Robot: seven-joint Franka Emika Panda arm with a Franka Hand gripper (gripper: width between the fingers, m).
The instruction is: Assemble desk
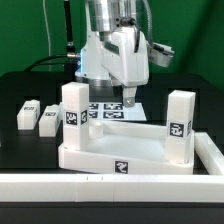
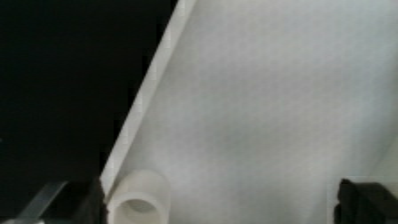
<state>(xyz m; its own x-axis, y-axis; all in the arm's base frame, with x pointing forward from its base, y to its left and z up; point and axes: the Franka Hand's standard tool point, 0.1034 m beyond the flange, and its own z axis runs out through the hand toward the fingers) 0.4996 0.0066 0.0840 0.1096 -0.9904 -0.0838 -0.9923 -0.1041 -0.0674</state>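
The white desk top (image 1: 120,162) lies upside down near the front, with one leg (image 1: 73,108) standing upright in its corner on the exterior view's left and another leg (image 1: 180,125) upright in its corner on the right. Two loose legs (image 1: 28,115) (image 1: 48,121) lie on the black table at the left. My gripper (image 1: 128,99) hangs over the back edge of the desk top, open and empty. In the wrist view the gripper (image 2: 210,205) sits close above the top's flat surface (image 2: 267,100), with a round corner socket (image 2: 137,206) beside one finger (image 2: 54,205).
The marker board (image 1: 104,108) lies flat behind the desk top, beyond the gripper. A long white border wall (image 1: 100,192) runs along the front and up the exterior view's right side (image 1: 214,152).
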